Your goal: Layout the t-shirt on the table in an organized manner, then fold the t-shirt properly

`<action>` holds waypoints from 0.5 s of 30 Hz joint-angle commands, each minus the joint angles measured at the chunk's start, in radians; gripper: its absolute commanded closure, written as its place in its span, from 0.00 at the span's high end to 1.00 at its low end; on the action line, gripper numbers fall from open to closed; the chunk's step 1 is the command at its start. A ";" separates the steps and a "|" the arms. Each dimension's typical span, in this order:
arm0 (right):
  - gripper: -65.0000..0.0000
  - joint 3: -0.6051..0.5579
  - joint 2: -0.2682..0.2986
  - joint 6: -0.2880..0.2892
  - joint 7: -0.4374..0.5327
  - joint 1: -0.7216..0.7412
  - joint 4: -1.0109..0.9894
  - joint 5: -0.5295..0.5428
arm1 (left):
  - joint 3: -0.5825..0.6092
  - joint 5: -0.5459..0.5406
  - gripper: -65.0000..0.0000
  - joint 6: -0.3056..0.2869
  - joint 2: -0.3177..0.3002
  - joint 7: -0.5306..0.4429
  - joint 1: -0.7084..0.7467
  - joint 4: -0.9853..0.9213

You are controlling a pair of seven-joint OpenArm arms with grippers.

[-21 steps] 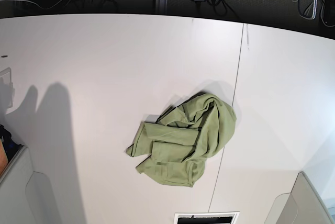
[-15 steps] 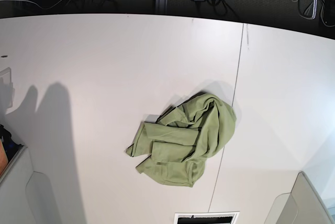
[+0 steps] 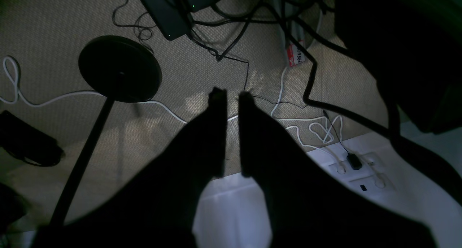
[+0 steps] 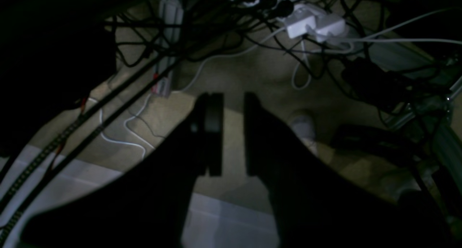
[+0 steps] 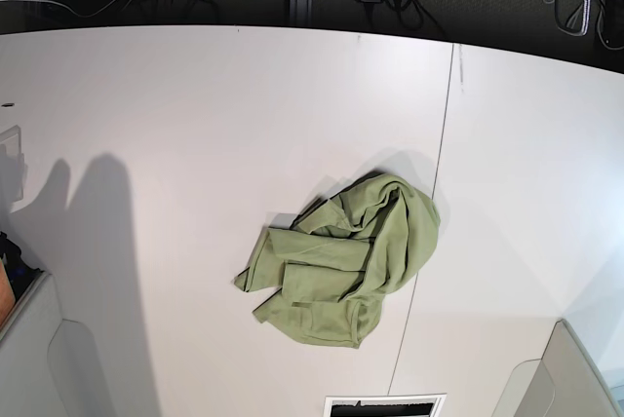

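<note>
The white counter (image 5: 195, 125) held the crumpled t-shirt (image 5: 341, 256) near its middle, against the seam. The left end effector (image 3: 231, 96) and right end effector (image 4: 232, 100) hung empty over carpet, jaws narrowly parted.

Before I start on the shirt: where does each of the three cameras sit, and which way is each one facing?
Base: high above, looking down on the table and crumpled t-shirt; both grippers partly show at the top edge.
Left wrist: behind the left gripper, facing the carpet and cables past the table's edge; jaws slightly parted, empty.
Right wrist: behind the right gripper, facing floor cables; the same.
Shared: both wrist views catch a strip of white table; neither shows the t-shirt.
</note>
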 commanded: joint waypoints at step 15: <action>0.14 0.000 0.073 -0.009 0.004 -0.209 0.247 0.000 | 0.001 -0.016 0.14 -0.002 -0.006 -0.023 0.225 0.260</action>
